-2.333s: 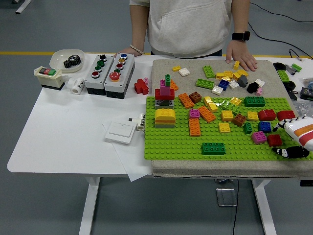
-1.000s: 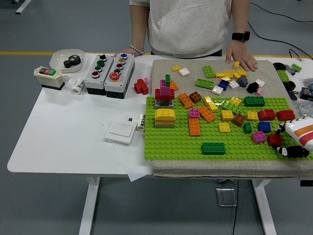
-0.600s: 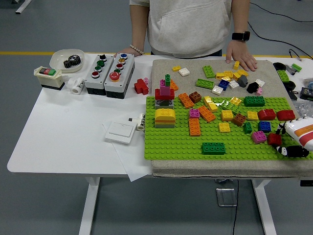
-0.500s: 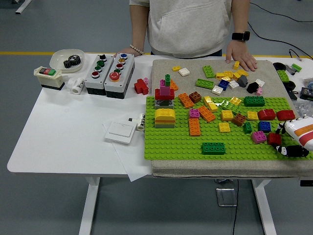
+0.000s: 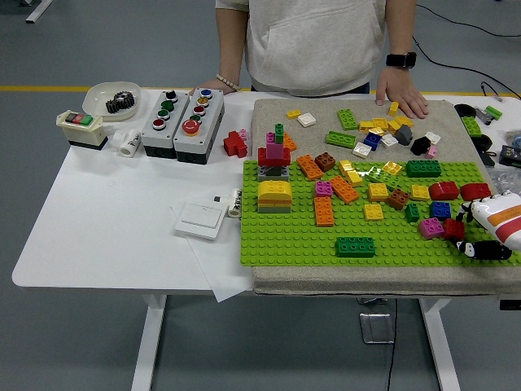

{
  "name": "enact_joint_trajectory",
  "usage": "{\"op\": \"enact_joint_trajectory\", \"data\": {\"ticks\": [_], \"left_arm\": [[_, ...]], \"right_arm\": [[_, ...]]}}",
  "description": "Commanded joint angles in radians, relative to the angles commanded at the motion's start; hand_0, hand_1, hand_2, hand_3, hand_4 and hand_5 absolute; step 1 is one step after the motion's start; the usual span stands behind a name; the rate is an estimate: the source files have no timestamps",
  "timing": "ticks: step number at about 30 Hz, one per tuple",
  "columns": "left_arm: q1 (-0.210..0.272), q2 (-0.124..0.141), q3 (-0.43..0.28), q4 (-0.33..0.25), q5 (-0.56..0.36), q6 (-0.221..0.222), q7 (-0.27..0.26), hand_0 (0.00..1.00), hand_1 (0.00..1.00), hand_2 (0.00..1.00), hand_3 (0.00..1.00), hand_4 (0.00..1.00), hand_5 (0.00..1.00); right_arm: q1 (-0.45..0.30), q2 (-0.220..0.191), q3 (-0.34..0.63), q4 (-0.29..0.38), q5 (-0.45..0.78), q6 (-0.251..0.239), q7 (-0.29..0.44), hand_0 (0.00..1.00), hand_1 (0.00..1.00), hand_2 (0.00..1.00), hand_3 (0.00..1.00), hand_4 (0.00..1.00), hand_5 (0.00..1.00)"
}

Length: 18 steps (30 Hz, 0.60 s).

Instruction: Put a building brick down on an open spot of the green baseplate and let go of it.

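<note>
Fingers [image 5: 482, 250] of my right hand [image 5: 488, 232] look pinched on the red brick [image 5: 454, 229], black tips either side of it, though the contact is small in frame. Brick sits low over the green baseplate [image 5: 293, 236] near its right edge, just beside a pink brick [image 5: 431, 228]; I can't tell if it's seated on the studs. Baseplate lies on the grey mat [image 5: 269, 122] at the desk's right side. Person's hand [image 5: 400, 90] rests flat on the mat's far edge.

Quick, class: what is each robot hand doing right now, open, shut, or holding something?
Left hand: not in view.
Right hand: fingers around a red brick at the baseplate's right edge.
</note>
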Motion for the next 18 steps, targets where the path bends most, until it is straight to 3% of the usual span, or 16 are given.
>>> {"op": "enact_joint_trajectory", "data": {"ticks": [13, 18], "left_arm": [[0.008, -0.002, -0.015, 0.002, 0.023, -0.001, 0.006, 0.734, 0.717, 0.714, 0.587, 0.642, 0.668], [0.011, -0.002, -0.018, 0.003, 0.029, -0.001, 0.008, 0.735, 0.717, 0.713, 0.587, 0.642, 0.667]], "right_arm": [[-0.025, -0.025, 0.043, 0.07, 0.0, 0.0, -0.002, 0.356, 0.443, 0.504, 0.494, 0.636, 0.466], [-0.036, -0.042, 0.042, 0.138, 0.0, 0.001, -0.005, 0.338, 0.442, 0.504, 0.497, 0.635, 0.465]]}}
